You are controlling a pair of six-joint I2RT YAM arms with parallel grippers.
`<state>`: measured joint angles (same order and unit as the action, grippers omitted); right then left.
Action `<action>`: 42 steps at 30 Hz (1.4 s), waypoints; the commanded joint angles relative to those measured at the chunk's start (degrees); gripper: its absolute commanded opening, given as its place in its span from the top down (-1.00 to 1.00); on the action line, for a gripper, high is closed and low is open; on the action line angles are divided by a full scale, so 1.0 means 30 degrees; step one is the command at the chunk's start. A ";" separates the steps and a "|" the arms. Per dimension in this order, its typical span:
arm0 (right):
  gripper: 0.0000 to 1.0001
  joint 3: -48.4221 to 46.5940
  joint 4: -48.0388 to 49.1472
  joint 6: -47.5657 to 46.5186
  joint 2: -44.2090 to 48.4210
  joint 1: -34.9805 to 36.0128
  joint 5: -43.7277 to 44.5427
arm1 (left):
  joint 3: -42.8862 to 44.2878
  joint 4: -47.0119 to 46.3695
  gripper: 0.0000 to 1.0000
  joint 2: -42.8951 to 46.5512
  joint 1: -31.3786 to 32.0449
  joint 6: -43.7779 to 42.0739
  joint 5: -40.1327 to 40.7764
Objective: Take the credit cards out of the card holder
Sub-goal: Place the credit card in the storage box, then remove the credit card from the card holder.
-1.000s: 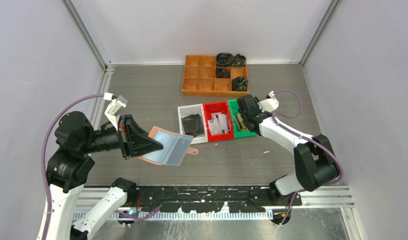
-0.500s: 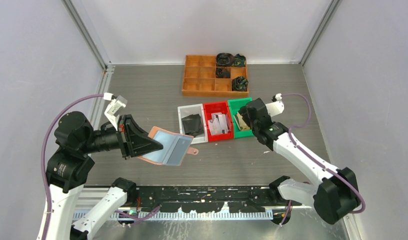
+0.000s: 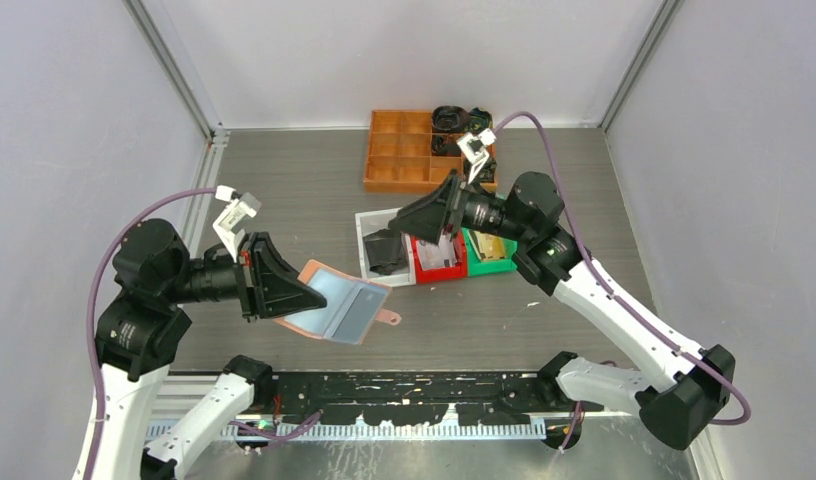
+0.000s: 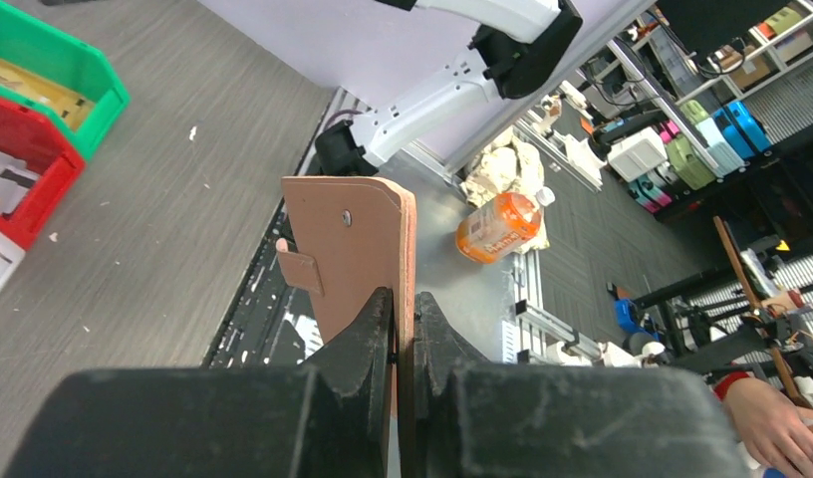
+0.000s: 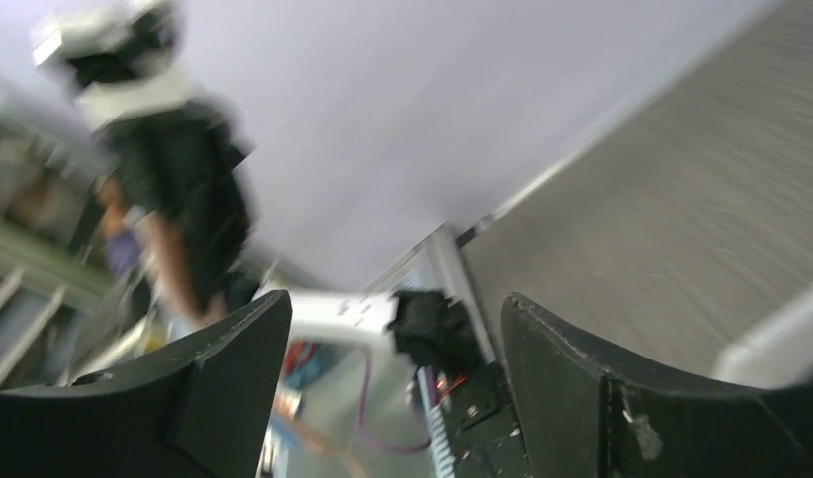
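My left tool (image 3: 302, 296) is clamped on the card holder (image 3: 334, 300) and holds it open above the table, left of the red bin (image 3: 439, 262), pockets facing up for access. A grey credit card (image 3: 360, 311) sits inside. My right tool (image 3: 402, 217), fingers apart and empty, hovers by that bin's left edge, likely to pull next.

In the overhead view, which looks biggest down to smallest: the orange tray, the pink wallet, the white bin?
1. orange tray.
2. pink wallet, though it is lifted nearer the camera, which may flatter it.
3. white bin, partly hidden by the right arm, so its place against the wallet is unsure.
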<state>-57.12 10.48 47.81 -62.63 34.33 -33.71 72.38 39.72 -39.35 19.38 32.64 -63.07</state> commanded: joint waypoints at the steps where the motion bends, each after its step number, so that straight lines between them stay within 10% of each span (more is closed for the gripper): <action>1: -0.64 -0.2121 0.1517 -0.2515 0.0082 0.2030 -0.5720 | 0.0414 -0.0852 1.00 -0.0161 -0.0080 0.0600 -0.1419; 13: -0.46 -0.2116 0.3282 -0.1991 -0.0632 0.7377 -0.4991 | 0.0484 -0.1276 1.00 -0.0416 -0.0068 0.1116 -0.2072; 26: 0.84 -0.3028 0.0278 -0.1122 -0.1159 0.8805 -0.2369 | 0.0885 0.1390 0.87 -0.0659 -0.0065 -0.1659 0.0415; 35: 0.98 -0.4804 -0.3023 -0.1824 -0.1542 0.8829 -0.1435 | -0.0446 0.3371 0.49 0.0656 -0.0070 -0.4640 0.0432; 42: 0.75 -0.5070 -0.3200 -0.1630 -0.2193 0.8836 -0.1486 | -0.0311 0.2763 0.94 0.0682 -0.0072 -0.4355 0.0374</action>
<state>-69.71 -0.43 43.18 -68.84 60.40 -38.76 71.00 49.80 -37.52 19.38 20.45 -61.65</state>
